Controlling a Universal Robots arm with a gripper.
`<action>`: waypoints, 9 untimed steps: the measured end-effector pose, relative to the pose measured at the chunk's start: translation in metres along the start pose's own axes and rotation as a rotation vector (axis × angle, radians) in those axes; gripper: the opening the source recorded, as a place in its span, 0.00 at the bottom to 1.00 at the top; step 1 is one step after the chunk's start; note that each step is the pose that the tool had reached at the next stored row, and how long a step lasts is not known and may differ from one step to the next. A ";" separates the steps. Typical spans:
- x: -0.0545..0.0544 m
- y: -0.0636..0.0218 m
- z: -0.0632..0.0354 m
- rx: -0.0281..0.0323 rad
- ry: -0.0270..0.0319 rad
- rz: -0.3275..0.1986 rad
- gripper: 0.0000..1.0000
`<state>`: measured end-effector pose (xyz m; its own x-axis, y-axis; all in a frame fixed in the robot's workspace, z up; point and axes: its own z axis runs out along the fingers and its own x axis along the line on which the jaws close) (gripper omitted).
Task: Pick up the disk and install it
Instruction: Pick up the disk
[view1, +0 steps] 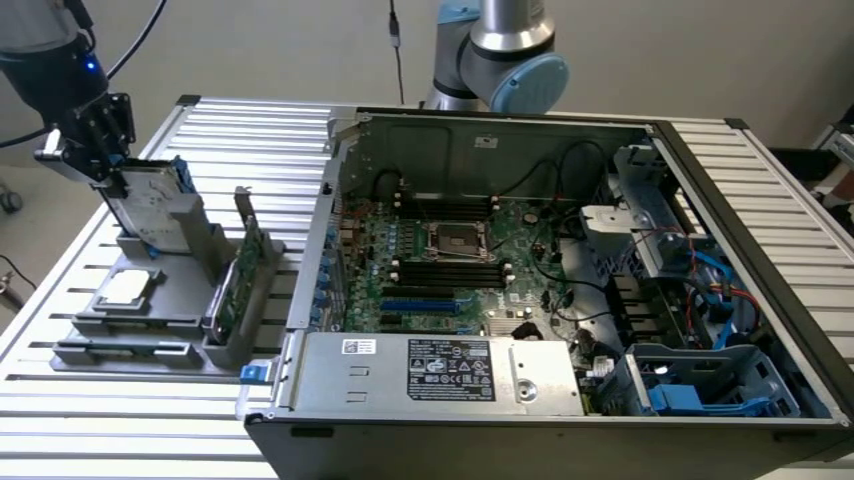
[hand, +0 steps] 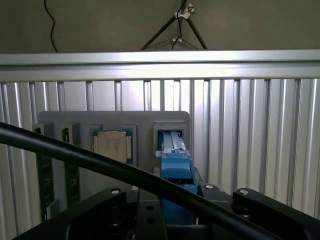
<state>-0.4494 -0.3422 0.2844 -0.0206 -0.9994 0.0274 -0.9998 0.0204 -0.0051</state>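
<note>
Black cable across disk; chip alongside

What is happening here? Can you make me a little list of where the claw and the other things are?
claw: at the top end of the disk, on the exterior view's left
disk: standing upright in the grey holder, blue carrier around it
chip: lying flat on the holder
green card: standing on edge in the holder
computer: open, on the metal table
installed: no, the disk is outside the computer
</note>
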 end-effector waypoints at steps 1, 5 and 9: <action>0.000 0.0000 0.0000 0.0000 -0.0001 0.000 0.32; 0.001 0.0000 0.0000 0.0000 -0.0037 0.000 0.32; 0.002 0.0000 0.0000 -0.0002 -0.0110 0.000 0.32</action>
<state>-0.4494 -0.3441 0.2844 -0.0206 -0.9997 0.0163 -0.9998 0.0205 -0.0049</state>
